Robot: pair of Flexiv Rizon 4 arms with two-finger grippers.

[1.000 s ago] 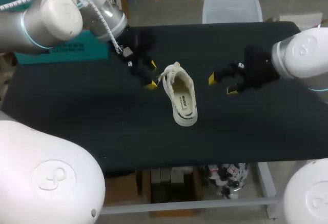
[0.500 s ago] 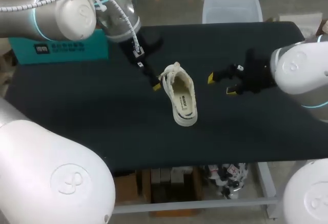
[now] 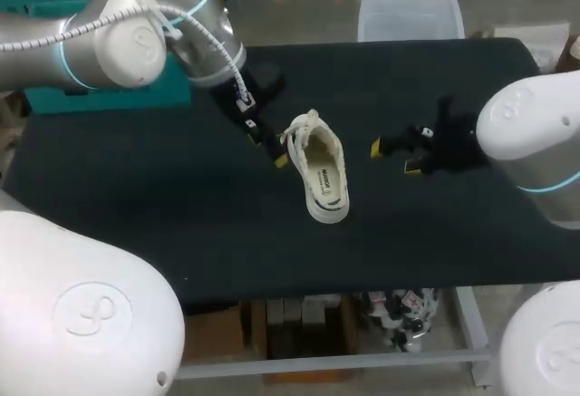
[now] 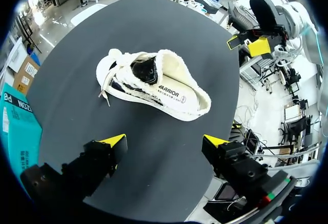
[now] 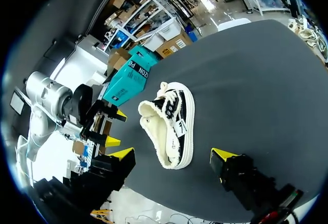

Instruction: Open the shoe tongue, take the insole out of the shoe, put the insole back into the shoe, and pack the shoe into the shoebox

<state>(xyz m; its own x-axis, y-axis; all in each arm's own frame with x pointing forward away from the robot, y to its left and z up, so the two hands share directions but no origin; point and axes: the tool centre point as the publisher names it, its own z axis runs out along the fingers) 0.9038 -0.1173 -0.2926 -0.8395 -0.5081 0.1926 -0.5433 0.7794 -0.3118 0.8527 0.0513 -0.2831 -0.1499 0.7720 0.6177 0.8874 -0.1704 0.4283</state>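
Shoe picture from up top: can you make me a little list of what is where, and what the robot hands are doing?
shoe: white shoe lying on the black table, between the two hands
insole: inside the shoe, not taken out
left hand: open, empty, close to the lace end, not touching
right hand: open, empty, apart on the shoe's other side
packed: not yet

Likely a robotics lab: left arm (image 3: 136, 33) and right arm (image 3: 530, 133) flank a black-topped table (image 3: 136, 197).
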